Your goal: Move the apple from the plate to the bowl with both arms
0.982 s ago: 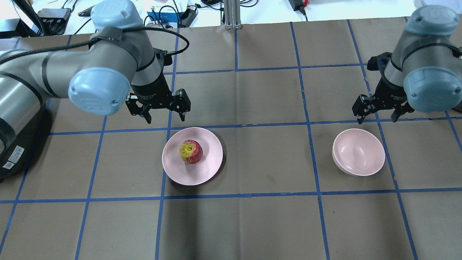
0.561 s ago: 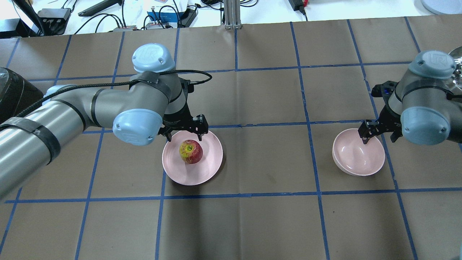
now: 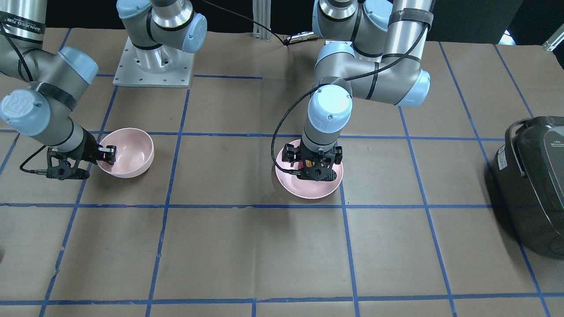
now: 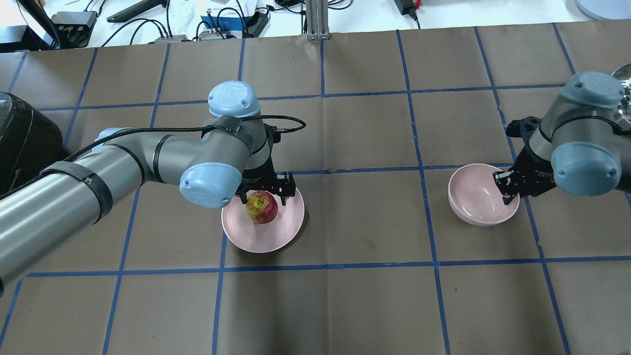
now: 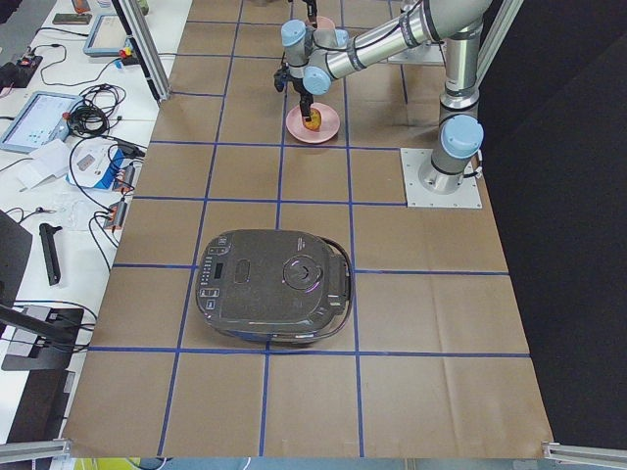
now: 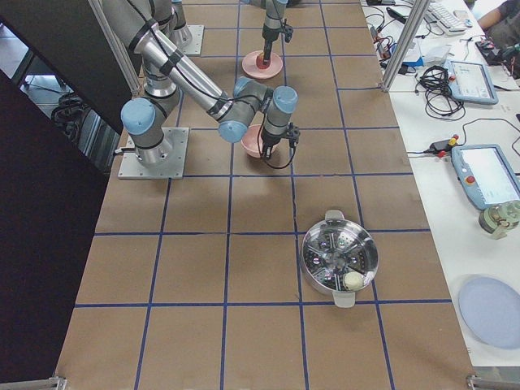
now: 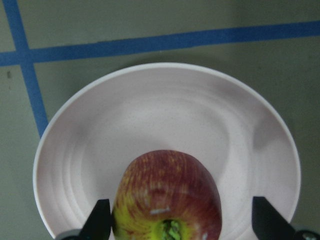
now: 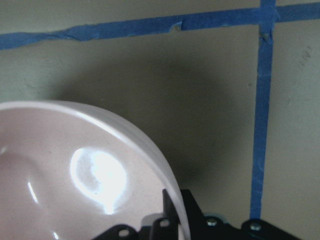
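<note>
The red apple [image 4: 263, 209] with its yellow-green stem patch lies on the flat pink plate [image 4: 276, 236]. My left gripper [image 4: 262, 198] is above the plate, open, with one finger on each side of the apple. In the left wrist view the apple [image 7: 167, 195] sits between the two fingertips [image 7: 100, 222], with a gap on the right side. The deep pink bowl [image 4: 475, 197] stands to the right, tipped a little. My right gripper [image 4: 505, 190] is shut on the bowl's near right rim, which runs into its jaws in the right wrist view [image 8: 175, 220].
A black rice cooker [image 4: 24, 138] stands at the table's left end. A steel steamer pot [image 6: 340, 260] stands at the right end. Cables and devices lie on the white bench [image 4: 162, 19] beyond the far edge.
Both arms came down. The left gripper lowered from behind the plate to straddle the apple. The right gripper closed on the bowl's rim, and the bowl shifted slightly left and away and tipped.
</note>
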`<state>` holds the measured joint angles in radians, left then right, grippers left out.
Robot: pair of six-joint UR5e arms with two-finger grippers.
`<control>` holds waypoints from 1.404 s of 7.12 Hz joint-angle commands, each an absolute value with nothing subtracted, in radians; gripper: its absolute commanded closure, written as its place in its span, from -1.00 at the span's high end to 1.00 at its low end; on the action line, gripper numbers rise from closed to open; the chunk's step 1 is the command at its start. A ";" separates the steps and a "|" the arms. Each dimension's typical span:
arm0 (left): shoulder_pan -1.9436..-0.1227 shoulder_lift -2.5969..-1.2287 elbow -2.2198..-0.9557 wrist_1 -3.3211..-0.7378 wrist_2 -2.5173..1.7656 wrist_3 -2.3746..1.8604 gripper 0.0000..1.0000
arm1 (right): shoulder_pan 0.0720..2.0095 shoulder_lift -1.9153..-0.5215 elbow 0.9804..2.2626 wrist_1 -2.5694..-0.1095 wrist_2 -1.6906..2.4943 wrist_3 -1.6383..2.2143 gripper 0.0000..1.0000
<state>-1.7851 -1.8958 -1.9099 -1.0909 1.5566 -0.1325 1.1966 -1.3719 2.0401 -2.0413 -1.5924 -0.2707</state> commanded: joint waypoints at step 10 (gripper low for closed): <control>-1.789 -1.845 -1.611 -1.433 1.548 -0.229 -0.70 | 1.575 -1.306 1.951 -1.960 -1.327 0.078 0.05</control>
<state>-1.7862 -1.8375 -1.6399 -1.4039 1.5563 -0.1637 1.5719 -1.3264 1.9499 -1.9522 -1.3261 0.0713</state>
